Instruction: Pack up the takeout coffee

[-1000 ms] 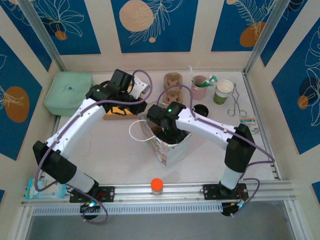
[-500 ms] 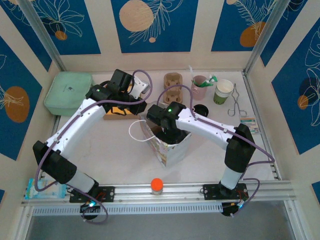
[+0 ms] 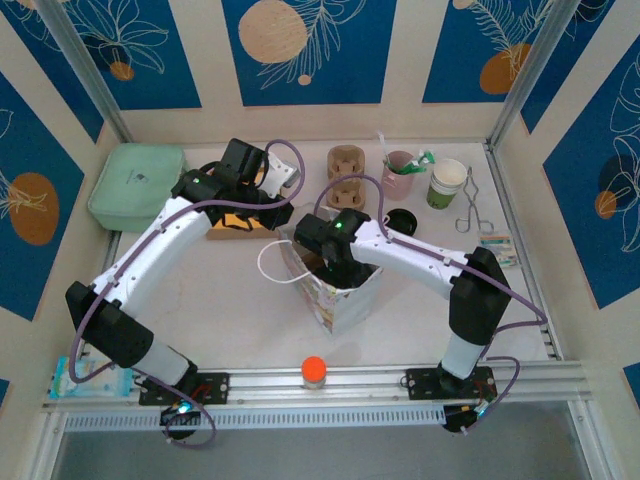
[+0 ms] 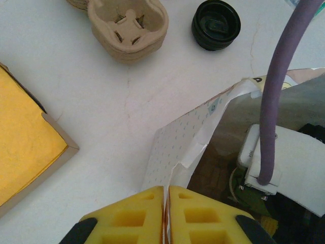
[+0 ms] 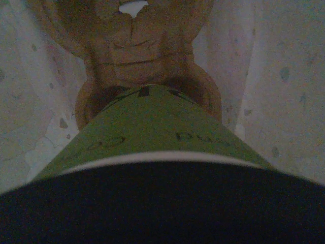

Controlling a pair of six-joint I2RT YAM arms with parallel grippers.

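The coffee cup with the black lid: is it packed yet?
Nearly. The left gripper holds the paper bag open by its rim; inside, the lidded green cup sits at a well of the cardboard carrier. Left: releasing it, withdrawing the right arm.

Mint-green box (image 3: 135,185) far left, pulp cup carrier (image 3: 346,162) beside pink cup (image 3: 400,175), tongs (image 3: 470,205), perhaps sachets (image 3: 497,245) at right edge.

Crowded bag (image 3: 340,305) mouth, right arm (image 3: 415,255), takeout coffee (image 5: 152,127) inside
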